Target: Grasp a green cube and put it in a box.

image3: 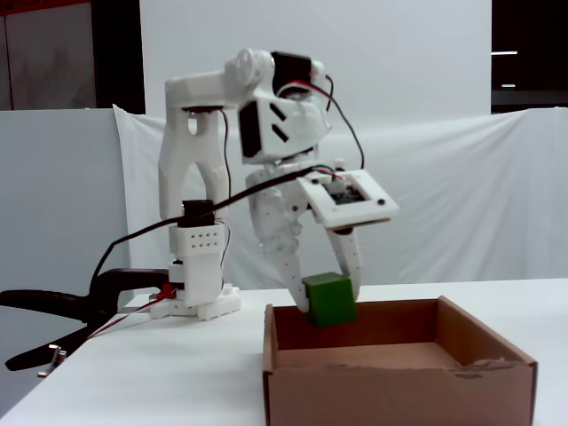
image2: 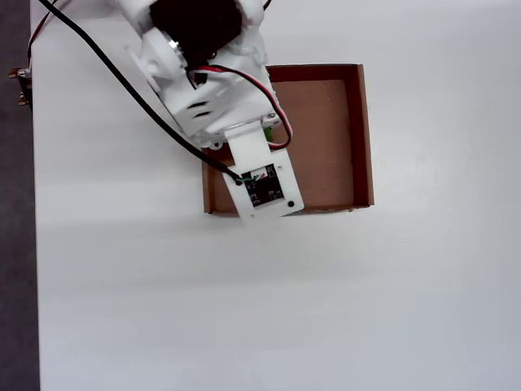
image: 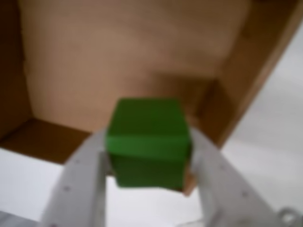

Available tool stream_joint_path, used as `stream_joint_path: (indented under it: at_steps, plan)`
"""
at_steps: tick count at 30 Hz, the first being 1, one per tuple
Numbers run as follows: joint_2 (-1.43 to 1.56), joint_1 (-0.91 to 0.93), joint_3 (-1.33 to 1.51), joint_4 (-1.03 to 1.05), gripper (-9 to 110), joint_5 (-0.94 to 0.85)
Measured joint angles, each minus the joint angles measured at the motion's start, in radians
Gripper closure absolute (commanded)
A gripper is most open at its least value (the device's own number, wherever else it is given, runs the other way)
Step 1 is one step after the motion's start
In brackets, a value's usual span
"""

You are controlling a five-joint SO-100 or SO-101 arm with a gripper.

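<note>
Green cube (image3: 328, 299) is held betw. gripper (image: 149, 163) fingers, just above box (image3: 399, 382) near its back-left corner, fixed view.

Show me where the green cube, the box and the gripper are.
green cube (image: 147, 124), wrist view, top face.
box (image3: 399, 395), fixed view, front wall.
gripper (image3: 330, 306), fixed view, between the fingertips clamping the cube.

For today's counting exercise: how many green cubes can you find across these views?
1. The green cube is held in the gripper above the box; none other shows.
</note>
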Motion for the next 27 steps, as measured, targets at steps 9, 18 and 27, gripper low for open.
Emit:
stream_joint_path:
  at_steps: [9,18,27]
  plan:
    - [0.0,-0.009,0.109,-0.117,85,0.006]
    - [-0.035,-0.023,0.215,-0.249,85,0.006]
    - [-0.035,-0.026,0.245,-0.291,81,0.006]
